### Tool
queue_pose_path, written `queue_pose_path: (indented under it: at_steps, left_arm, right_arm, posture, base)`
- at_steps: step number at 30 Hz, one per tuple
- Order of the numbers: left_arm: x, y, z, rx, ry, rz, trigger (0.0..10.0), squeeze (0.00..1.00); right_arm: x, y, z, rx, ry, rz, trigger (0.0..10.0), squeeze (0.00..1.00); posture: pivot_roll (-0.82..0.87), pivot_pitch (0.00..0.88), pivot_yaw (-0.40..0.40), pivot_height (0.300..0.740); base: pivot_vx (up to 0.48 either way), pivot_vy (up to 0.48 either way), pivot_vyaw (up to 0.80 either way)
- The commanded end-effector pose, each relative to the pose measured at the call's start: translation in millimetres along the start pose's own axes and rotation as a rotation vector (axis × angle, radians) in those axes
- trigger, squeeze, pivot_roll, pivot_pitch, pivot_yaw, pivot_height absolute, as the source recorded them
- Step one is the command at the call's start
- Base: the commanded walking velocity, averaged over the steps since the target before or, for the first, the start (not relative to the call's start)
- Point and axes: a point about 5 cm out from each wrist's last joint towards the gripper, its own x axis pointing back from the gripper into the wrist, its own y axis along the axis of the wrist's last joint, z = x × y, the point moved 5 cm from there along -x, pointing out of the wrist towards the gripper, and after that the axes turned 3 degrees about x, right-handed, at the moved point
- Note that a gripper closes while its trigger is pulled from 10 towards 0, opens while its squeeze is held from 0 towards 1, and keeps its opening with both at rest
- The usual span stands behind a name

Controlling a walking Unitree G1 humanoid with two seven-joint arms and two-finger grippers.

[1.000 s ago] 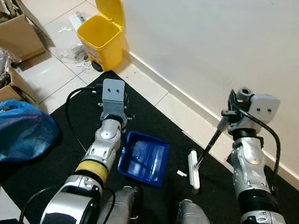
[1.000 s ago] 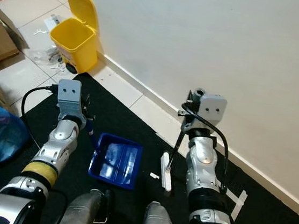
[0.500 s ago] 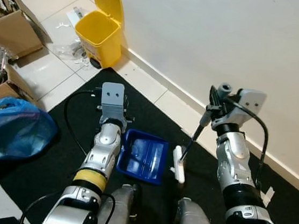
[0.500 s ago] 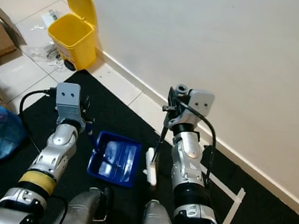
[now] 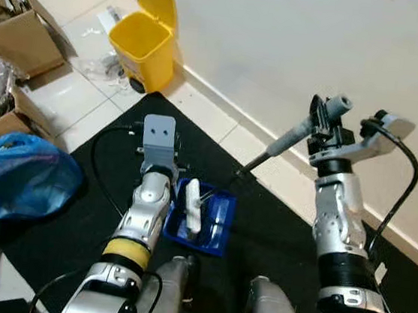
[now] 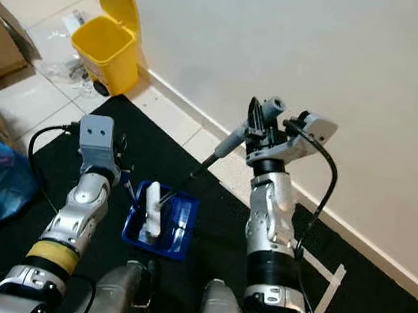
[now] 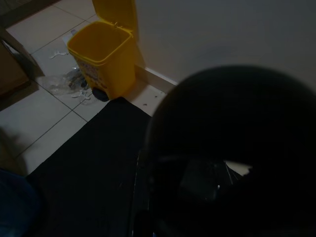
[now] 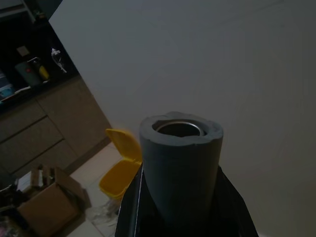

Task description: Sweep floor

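1. Broom head [image 5: 193, 207] lies inside the blue dustpan [image 5: 216, 227], so dirt can drop in.
2. Right tool [image 5: 325, 128] is clenched on the grey broom handle [image 5: 296, 136], held high and tilted to reach the pan.
3. Left tool [image 6: 124, 185] is shut on the dustpan's handle to steady it.
4. Yellow bin [image 5: 142, 42] waits open by the wall for the dirt.

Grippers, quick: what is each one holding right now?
Left gripper: shut on the blue plastic dustpan, by its handle.
Right gripper: shut on the grey-handled broom.
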Motion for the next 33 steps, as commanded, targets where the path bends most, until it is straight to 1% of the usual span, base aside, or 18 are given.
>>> queue_pose_path:
  at_steps: [1,3,4,5,6,8,9,11,13,14,15,17,18,19,21,26,28,33]
  left_arm:
    - [10.8,-38.6,-6.8,-0.006,-0.013,0.147,10.0,0.00]
    - [9.7,-36.3,-3.9,0.013,-0.001,0.149,10.0,0.00]
    - [9.7,-36.3,-3.9,0.013,-0.001,0.149,10.0,0.00]
    - [9.0,-35.0,-2.5,0.032,0.003,0.158,10.0,0.00]
    - [9.0,-35.0,-2.5,0.032,0.003,0.158,10.0,0.00]
    - [7.5,-29.4,-1.6,0.049,-0.010,0.170,10.0,0.00]
    - [7.5,-29.4,-1.6,0.049,-0.010,0.170,10.0,0.00]
    - [5.2,-17.4,0.9,0.047,-0.031,0.154,10.0,0.00]
    - [5.2,-17.4,0.9,0.047,-0.031,0.154,10.0,0.00]
    - [1.8,-2.4,8.7,0.063,-0.027,0.125,10.0,0.00]
    - [1.8,-2.4,8.7,0.063,-0.027,0.125,10.0,0.00]
    - [-0.5,10.7,15.4,0.099,-0.013,0.097,10.0,0.00]
    - [-1.0,15.8,16.8,0.106,-0.013,0.082,10.0,0.00]
    - [-1.0,15.8,16.8,0.106,-0.013,0.082,10.0,0.00]
    - [-1.0,29.5,17.5,0.124,-0.021,0.037,10.0,0.00]
    - [-0.2,39.6,15.6,0.135,-0.038,0.008,10.0,0.00]
    - [0.5,41.8,15.4,0.112,-0.038,0.001,10.0,0.00]
    - [1.2,42.9,14.9,0.099,-0.038,0.008,10.0,0.00]
  right_arm:
    - [1.0,6.7,2.0,-0.008,0.011,-0.028,10.0,0.00]
    - [4.2,14.8,-0.8,0.067,0.026,-0.029,10.0,0.00]
    - [4.2,14.8,-0.8,0.067,0.026,-0.029,10.0,0.00]
    - [6.1,19.5,-2.3,0.099,0.029,-0.033,10.0,0.00]
    - [6.1,19.5,-2.3,0.099,0.029,-0.033,10.0,0.00]
    - [9.8,28.2,-6.1,0.151,0.022,-0.043,10.0,0.00]
    - [9.8,28.2,-6.1,0.151,0.022,-0.043,10.0,0.00]
    - [14.2,34.4,-14.6,0.201,-0.015,-0.050,10.0,0.00]
    - [14.2,34.4,-14.6,0.201,-0.015,-0.050,10.0,0.00]
    - [22.7,30.9,-36.6,0.253,-0.107,-0.024,10.0,0.00]
    - [22.7,30.9,-36.6,0.253,-0.107,-0.024,10.0,0.00]
    - [32.2,22.4,-55.3,0.325,-0.177,0.026,10.0,0.00]
    - [35.6,19.5,-60.6,0.343,-0.198,0.040,10.0,0.00]
    - [35.6,19.5,-60.6,0.343,-0.198,0.040,10.0,0.00]
    - [41.8,12.4,-68.8,0.355,-0.236,0.066,10.0,0.00]
    - [45.4,4.7,-70.4,0.345,-0.252,0.084,10.0,0.00]
    - [42.8,-0.5,-65.8,0.330,-0.249,0.089,10.0,0.00]
    - [37.9,-3.2,-62.0,0.328,-0.243,0.089,10.0,0.00]
  posture:
    - [-0.10,0.241,0.003,0.740]
    - [-0.10,0.231,0.000,0.740]
    - [-0.10,0.231,0.000,0.740]
    - [-0.10,0.226,0.002,0.740]
    - [-0.10,0.226,0.002,0.740]
    - [-0.10,0.218,0.009,0.740]
    - [-0.10,0.218,0.009,0.740]
    - [-0.09,0.210,0.015,0.740]
    - [-0.09,0.210,0.015,0.740]
    - [-0.09,0.196,0.030,0.740]
    - [-0.09,0.196,0.030,0.740]
    - [-0.08,0.188,0.034,0.740]
    - [-0.08,0.182,0.036,0.740]
    - [-0.08,0.182,0.036,0.740]
    - [-0.08,0.175,0.039,0.740]
    - [-0.07,0.151,0.041,0.740]
    - [-0.07,0.134,0.041,0.740]
    - [-0.06,0.119,0.037,0.740]
  base:
    - [0.000,0.000,0.00]
    - [0.000,0.000,0.00]
    - [0.000,0.000,0.00]
    - [0.000,0.000,0.00]
    - [0.000,0.000,0.00]
    - [0.000,0.000,0.00]
    - [0.000,0.000,0.00]
    - [0.000,0.000,0.00]
    - [0.000,0.000,0.00]
    - [0.000,0.000,0.00]
    - [0.000,0.000,0.00]
    - [0.000,0.000,0.00]
    - [0.000,0.000,0.00]
    - [0.000,0.000,0.00]
    - [0.000,0.000,0.00]
    - [0.000,0.000,0.00]
    - [0.000,0.000,0.00]
    - [0.000,0.000,0.00]
